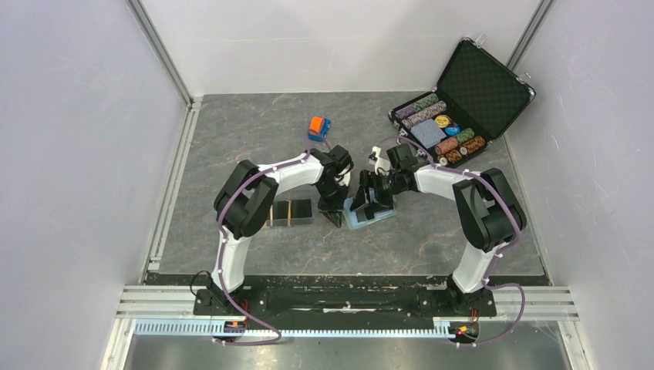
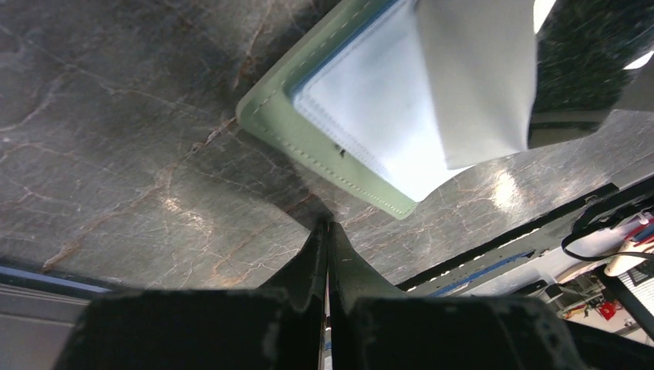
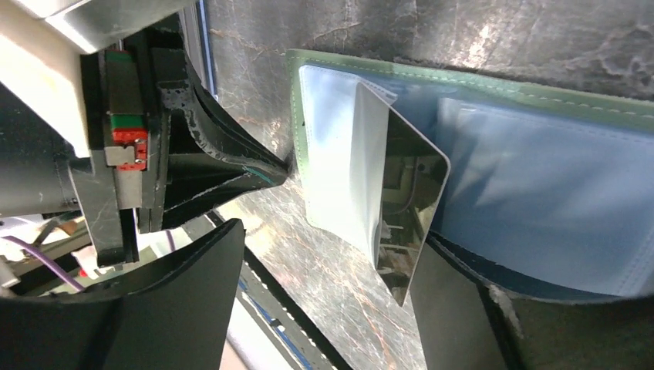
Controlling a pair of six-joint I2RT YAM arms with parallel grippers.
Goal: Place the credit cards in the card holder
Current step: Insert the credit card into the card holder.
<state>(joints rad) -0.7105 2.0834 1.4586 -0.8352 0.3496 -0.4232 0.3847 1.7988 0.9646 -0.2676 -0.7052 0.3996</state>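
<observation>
Open card holder [image 3: 540, 100] lies flat, one end toward the closed left claw [image 2: 327, 231]; glossy card [image 3: 409, 193] tilts from its pocket, right claw [image 3: 324, 262] parted.

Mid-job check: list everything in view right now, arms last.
sage-green folding card holder: one, pale blue inside, lying open mid-table between the grippers.
glossy reflective credit card: one, partly in the holder's clear pocket, corner sticking out.
clear plastic tray: one, left of the holder, partly under the left arm.
black and orange-gold cards: in the tray, number unclear.
orange-and-blue toy car: one, beyond the left gripper.
black hard case: one, open, far right corner.
mixed-colour round chips: rows inside the case, uncounted.
grey marbled table: one, under everything.
left gripper: black, shut, tips at the holder's edge.
right gripper: black, open, over the holder.
</observation>
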